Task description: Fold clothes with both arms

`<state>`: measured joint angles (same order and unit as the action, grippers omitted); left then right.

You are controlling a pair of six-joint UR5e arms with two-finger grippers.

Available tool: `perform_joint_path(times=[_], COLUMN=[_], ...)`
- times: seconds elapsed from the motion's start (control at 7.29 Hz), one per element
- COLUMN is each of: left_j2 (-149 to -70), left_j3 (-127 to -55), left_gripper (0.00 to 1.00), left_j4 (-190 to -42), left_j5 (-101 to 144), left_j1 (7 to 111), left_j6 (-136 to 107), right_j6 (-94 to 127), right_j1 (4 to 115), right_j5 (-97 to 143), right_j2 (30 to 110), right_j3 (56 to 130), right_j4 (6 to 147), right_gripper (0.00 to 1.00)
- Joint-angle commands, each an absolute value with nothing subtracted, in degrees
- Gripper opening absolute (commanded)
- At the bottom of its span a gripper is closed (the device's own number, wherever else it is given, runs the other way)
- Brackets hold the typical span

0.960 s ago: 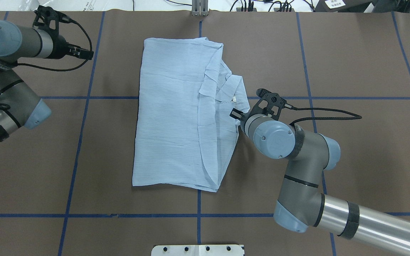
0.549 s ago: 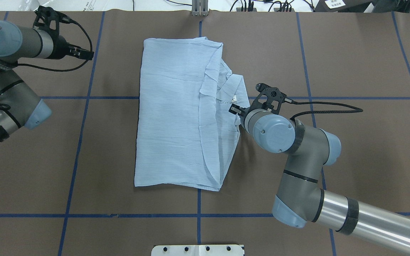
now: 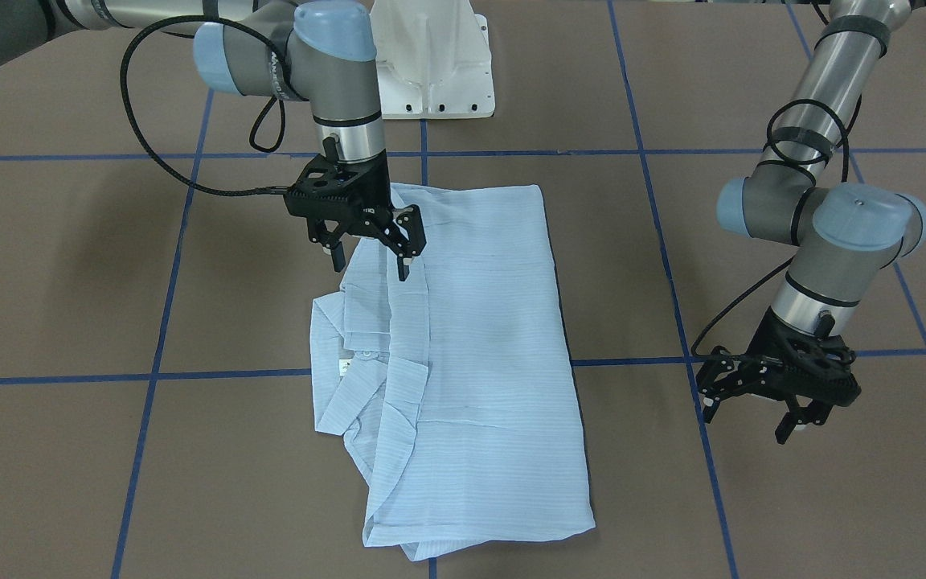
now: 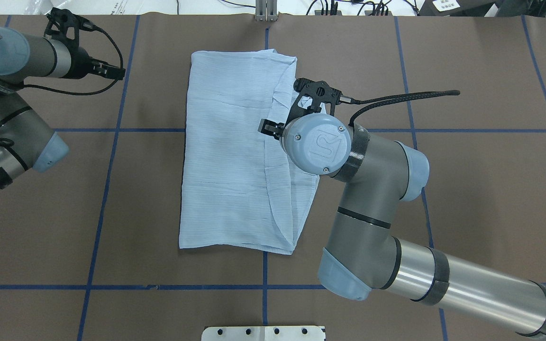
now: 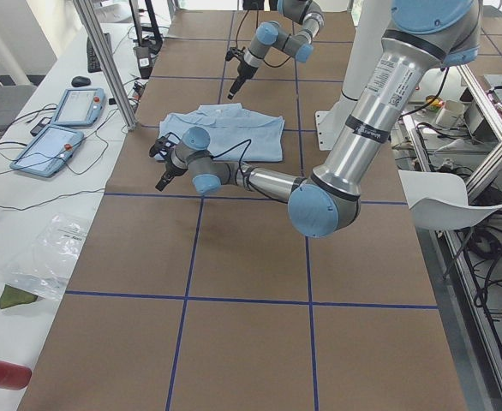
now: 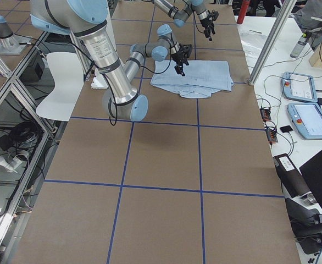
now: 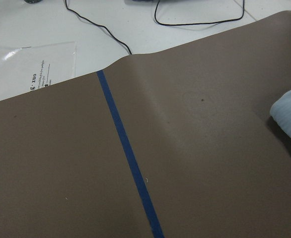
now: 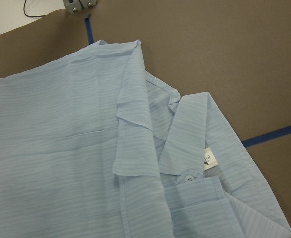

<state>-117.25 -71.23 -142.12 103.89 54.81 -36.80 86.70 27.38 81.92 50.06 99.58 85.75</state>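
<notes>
The pale-blue striped shirt (image 4: 225, 156) lies folded into a long rectangle on the brown table, its collar and white label (image 3: 346, 366) poking out on my right side. My right gripper (image 3: 370, 259) hangs open well above the shirt (image 3: 479, 362). One finger is over the cloth and the other is past its edge, with nothing held. In the overhead view the right wrist hides that gripper. The right wrist view looks down on the collar, a button and the label (image 8: 208, 158). My left gripper (image 3: 748, 418) hovers open over bare table, well away from the shirt.
The white pedestal base (image 3: 431, 64) stands at the robot's side of the table. Blue tape lines (image 4: 112, 130) cross the brown cover. A metal post (image 4: 266, 12) stands at the far edge, with cables, tablets (image 5: 58, 128) and a plastic bag (image 7: 31, 64) beyond.
My right arm has swung from beside the shirt's right edge to over the collar area, higher up. The shirt and the left arm have not moved.
</notes>
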Motion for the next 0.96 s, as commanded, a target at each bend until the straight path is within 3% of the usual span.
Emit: perform_joint_path(times=[0.0, 0.14, 0.55, 0.82], left_j2=[-117.2, -117.2, -116.0, -115.2], left_j3=[-71.3, -71.3, -72.3, -73.2], left_gripper=[1.0, 1.0, 1.0, 1.0], left_j4=[-142.1, -142.1, -142.1, -142.1], left_j5=[103.8, 103.9, 103.9, 103.9], left_j1=[54.8, 54.8, 54.8, 54.8], left_j6=[-36.8, -36.8, -36.7, -36.7], right_j6=[71.6, 70.5, 61.0, 52.8], right_j1=[27.3, 27.2, 22.3, 21.6], right_j5=[81.4, 81.3, 82.0, 86.4], right_j2=[50.1, 50.1, 45.5, 40.0], right_j3=[100.1, 100.0, 98.9, 90.8], right_j4=[76.2, 75.7, 101.6, 105.5], right_gripper=[1.0, 1.0, 1.0, 1.0])
